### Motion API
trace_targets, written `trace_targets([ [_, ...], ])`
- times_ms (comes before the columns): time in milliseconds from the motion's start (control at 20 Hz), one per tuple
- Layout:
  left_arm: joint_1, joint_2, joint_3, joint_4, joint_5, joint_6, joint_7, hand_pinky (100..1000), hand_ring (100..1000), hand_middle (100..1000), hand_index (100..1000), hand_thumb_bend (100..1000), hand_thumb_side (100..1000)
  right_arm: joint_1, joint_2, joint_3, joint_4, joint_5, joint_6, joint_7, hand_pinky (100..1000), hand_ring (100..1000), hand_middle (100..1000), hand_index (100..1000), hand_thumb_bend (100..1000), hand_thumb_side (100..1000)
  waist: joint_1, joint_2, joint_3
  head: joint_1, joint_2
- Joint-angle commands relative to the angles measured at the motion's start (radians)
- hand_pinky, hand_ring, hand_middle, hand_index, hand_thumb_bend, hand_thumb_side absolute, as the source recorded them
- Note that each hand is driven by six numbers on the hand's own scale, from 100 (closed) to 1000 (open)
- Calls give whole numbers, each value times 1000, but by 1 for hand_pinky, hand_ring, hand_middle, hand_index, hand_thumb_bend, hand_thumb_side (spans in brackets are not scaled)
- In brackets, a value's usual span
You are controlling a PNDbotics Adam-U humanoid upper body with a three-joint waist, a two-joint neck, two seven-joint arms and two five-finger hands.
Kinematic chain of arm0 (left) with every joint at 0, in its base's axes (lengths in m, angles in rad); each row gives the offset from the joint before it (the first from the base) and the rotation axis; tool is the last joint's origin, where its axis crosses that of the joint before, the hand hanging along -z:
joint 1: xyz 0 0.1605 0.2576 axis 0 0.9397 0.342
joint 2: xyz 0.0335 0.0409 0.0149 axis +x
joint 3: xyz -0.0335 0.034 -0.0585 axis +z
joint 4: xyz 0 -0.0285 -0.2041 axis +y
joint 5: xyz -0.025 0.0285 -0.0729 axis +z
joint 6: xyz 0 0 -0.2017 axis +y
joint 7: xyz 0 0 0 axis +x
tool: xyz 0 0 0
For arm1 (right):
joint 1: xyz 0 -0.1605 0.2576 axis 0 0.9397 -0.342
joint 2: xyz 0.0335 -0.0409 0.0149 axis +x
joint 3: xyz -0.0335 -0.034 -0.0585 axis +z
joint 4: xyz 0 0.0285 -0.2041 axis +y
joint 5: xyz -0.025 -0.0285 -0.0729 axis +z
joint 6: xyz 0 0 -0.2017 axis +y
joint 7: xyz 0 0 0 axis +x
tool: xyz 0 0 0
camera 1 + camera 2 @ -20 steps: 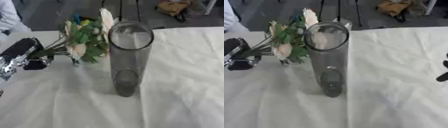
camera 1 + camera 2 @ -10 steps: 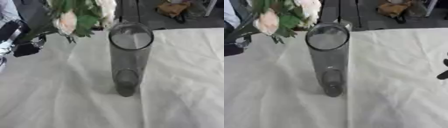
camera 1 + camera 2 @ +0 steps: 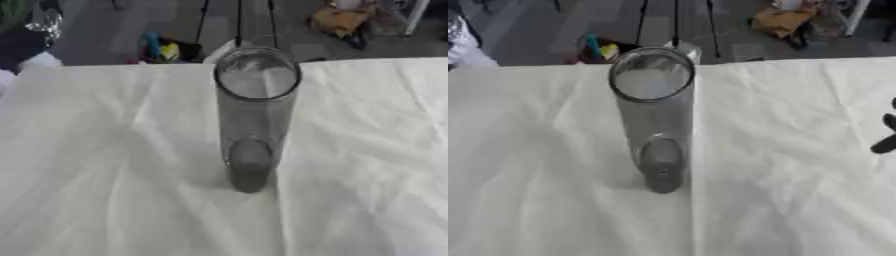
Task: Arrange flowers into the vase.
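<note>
You're mid-lift: the vase (image 3: pixel 254 115) is standing empty mid-table, flowers almost out of view. Left hand (image 3: pixel 42 20) is barely showing top-left, right hand (image 3: pixel 885 134) at the edge, can't tell either's fingers. Next, you're lining stems over the rim

One glass vase (image 3: pixel 253 125), one white tablecloth (image 3: pixel 105 165), flowers barely visible.

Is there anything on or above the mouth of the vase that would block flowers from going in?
Nothing visible does. The vase stands upright on the white cloth, and its round mouth is open and uncovered. Just a sliver of the flowers' leaves shows in these views, and only dark fingertips of the right hand appear at the right edge.
</note>
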Motion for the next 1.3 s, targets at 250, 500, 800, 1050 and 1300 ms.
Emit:
trace_targets([
  [250, -57, 5, 17, -64, 277, 18, 69, 100, 100, 100, 100, 100, 565, -7, -32, -3, -20, -23, 10, 2, 963, 999, 546, 915, 100, 1000, 1, -48, -1, -1, 14],
  [500, -87, -7, 10, -79, 434, 23, 106, 100, 100, 100, 100, 100, 597, -6, -36, -3, -20, -29, 16, 4, 963, 999, 547, 915, 100, 1000, 8, -57, -2, -3, 19],
  [800, -113, -17, 8, -95, 562, 31, 174, 100, 100, 100, 100, 100, 623, -5, -40, -3, -20, -36, 21, 4, 962, 998, 549, 915, 100, 1000, 11, -67, -3, -6, 27],
  [1050, -131, -27, 5, -107, 671, 24, 240, 100, 100, 100, 100, 100, 643, -6, -46, 0, -20, -46, 22, 3, 958, 995, 552, 914, 100, 1000, 12, -77, -6, -8, 32],
  [1300, -161, -38, 2, -111, 769, 3, 289, 100, 100, 100, 100, 100, 649, -9, -56, 5, -20, -63, 23, 5, 955, 992, 555, 913, 100, 1000, 17, -91, -13, -9, 38],
])
